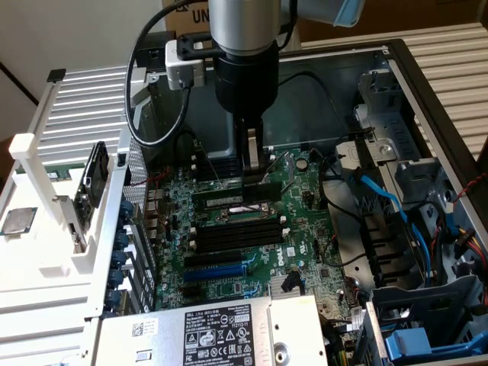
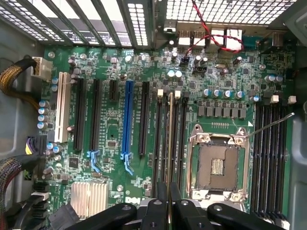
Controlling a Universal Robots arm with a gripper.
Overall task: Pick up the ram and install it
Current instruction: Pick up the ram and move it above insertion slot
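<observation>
While the arm (image 1: 242, 30) hangs straight down into the open case (image 1: 328, 65), its gripper (image 1: 254, 179) clamps the ram (image 1: 221, 200) over the green motherboard (image 1: 297, 225).

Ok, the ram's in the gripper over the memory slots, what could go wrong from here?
The ram, clamped in the gripper, is edge-on over closely packed memory slots; a slight offset or tilt could jam it on a slot wall. Whether the white end clips stand open I cannot tell; closed ones would block seating. The open CPU socket lies right beside, so a slip could hit its exposed contacts.
</observation>
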